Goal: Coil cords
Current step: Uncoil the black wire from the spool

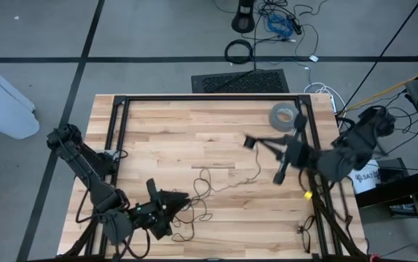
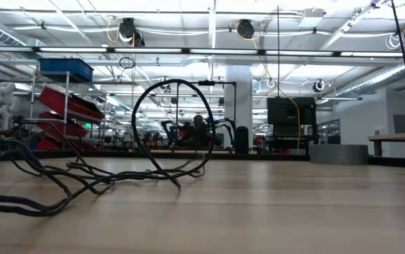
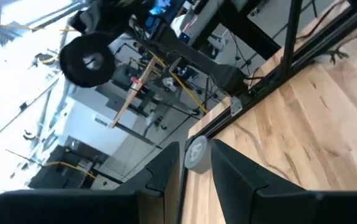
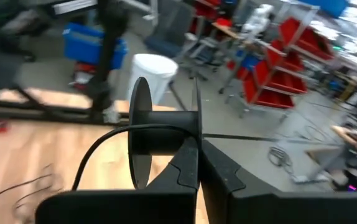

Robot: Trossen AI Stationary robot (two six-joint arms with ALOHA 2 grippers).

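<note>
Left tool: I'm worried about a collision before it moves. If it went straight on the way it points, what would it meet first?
Probably the grey tape roll, which shows between the left tool fingers in its wrist view. Depth is unclear; bare table lies between.

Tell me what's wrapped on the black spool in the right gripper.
A strand of the thin black cord lies over the spool core, trailing toward the table. The core's far side is hidden.

On the pale wooden worktop, the thin black cord trails from the left tool at the near-left toward the right tool, with the grey tape roll at the far-right corner.
</note>
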